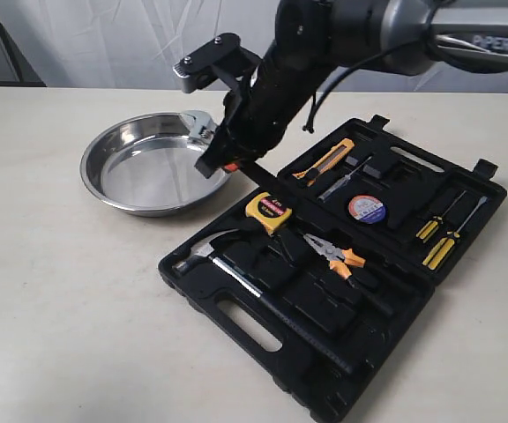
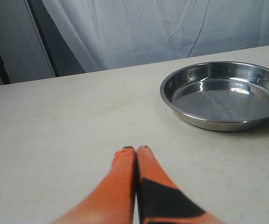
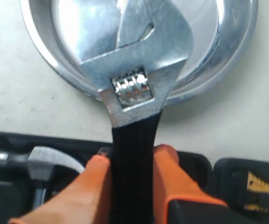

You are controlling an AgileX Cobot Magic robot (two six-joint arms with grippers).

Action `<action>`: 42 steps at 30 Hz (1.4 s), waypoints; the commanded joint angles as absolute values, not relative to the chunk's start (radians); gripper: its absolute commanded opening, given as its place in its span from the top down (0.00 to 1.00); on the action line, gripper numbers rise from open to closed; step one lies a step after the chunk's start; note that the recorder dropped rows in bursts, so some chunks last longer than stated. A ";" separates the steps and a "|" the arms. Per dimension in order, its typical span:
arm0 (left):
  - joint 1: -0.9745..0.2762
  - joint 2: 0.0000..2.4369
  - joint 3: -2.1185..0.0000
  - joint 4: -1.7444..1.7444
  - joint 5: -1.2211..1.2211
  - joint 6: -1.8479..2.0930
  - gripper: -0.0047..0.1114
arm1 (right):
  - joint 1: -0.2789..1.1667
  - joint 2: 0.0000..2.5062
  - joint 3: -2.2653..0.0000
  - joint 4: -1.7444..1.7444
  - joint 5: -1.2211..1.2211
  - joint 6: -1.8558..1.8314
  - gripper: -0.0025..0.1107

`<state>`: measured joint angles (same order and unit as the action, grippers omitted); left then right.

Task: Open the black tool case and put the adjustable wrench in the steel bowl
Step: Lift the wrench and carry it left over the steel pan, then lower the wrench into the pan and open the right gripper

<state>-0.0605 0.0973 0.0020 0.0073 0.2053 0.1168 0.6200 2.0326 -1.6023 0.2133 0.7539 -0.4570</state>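
The black tool case (image 1: 236,328) lies open on the table, lid folded back to the right. My right gripper (image 1: 224,164) reaches across to the right rim of the steel bowl (image 1: 117,198) and is shut on the black handle of the adjustable wrench (image 1: 203,126). In the right wrist view the wrench (image 3: 137,84) points its silver head over the bowl (image 3: 232,60), with its handle clamped in the gripper (image 3: 133,161). In the left wrist view my left gripper (image 2: 136,150) is shut on nothing, well above bare table, with the bowl (image 2: 172,100) some way ahead.
In the case are a claw hammer (image 1: 236,269), orange-handled pliers (image 1: 338,256), a yellow tape measure (image 1: 270,211), a utility knife (image 1: 324,160), a tape roll (image 1: 367,209) and screwdrivers (image 1: 444,233). The hammer head (image 3: 46,161) shows below the wrench handle.
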 commanded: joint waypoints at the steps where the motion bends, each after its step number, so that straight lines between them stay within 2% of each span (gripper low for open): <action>1: -0.062 0.093 0.000 0.005 0.195 0.113 0.96 | 0.624 2.119 -1.775 0.280 0.753 -0.562 0.99; 10: -0.062 0.093 0.000 0.005 0.195 0.113 0.96 | 0.630 2.285 -1.969 0.523 0.688 -0.837 0.99; 16: -0.062 0.093 0.000 0.005 0.195 0.113 0.96 | 0.630 2.352 -1.980 0.706 0.539 -1.003 0.99; 25: -0.062 0.093 0.000 0.005 0.195 0.113 0.96 | 0.630 2.420 -1.980 0.820 0.386 -1.006 0.99; 42: -0.062 0.093 0.000 0.005 0.195 0.113 0.96 | 0.628 2.453 -1.980 0.783 0.566 -0.933 0.99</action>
<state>-0.0605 0.0973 0.0020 0.0073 0.2053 0.1168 0.6319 2.4642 -1.9729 0.8063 0.5369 -0.9699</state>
